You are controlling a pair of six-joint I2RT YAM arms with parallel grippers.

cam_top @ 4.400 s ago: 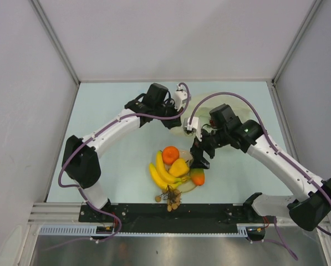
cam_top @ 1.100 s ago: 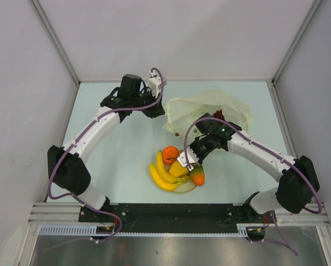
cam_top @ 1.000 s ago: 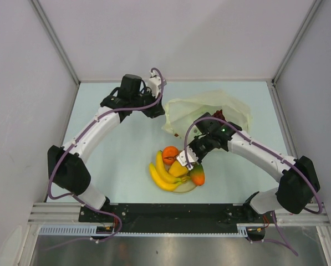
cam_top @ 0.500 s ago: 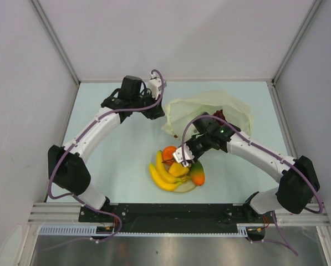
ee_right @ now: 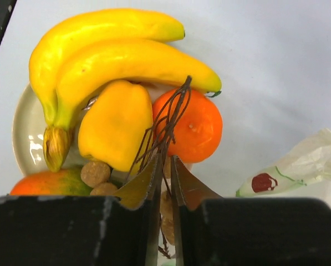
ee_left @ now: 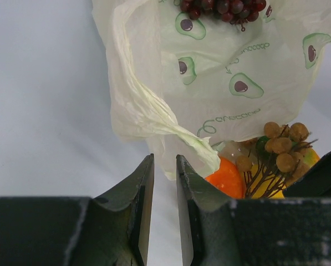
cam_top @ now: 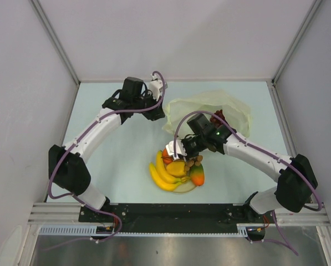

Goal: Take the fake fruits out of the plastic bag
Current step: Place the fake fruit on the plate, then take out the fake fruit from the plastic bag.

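Note:
The fake fruits lie heaped on a cream plate (cam_top: 186, 189): yellow bananas (ee_right: 110, 50), an orange (ee_right: 194, 128), a yellow lumpy fruit (ee_right: 115, 124) and a red-green mango (cam_top: 197, 176). My right gripper (ee_right: 163, 158) hangs over them, shut on the thin stems of the brown stemmed bunch (cam_top: 194, 162). The pale plastic bag (cam_top: 209, 108) lies crumpled behind the plate, with dark grapes (ee_left: 220, 6) at its far side. At the bag's left corner my left gripper (ee_left: 164, 159) is open by a narrow gap with nothing in it. The bag's twisted edge ends just past its fingertips.
The plate sits near the front middle of the pale green table (cam_top: 115, 160), with the bag (ee_left: 226, 72) just behind it. White walls stand on three sides. The black base rail (cam_top: 165, 213) runs along the near edge.
My right gripper has slid left over the plate and shut on the brown stems. The brown bunch now shows beside the mango. The left arm has moved left and risen a little.

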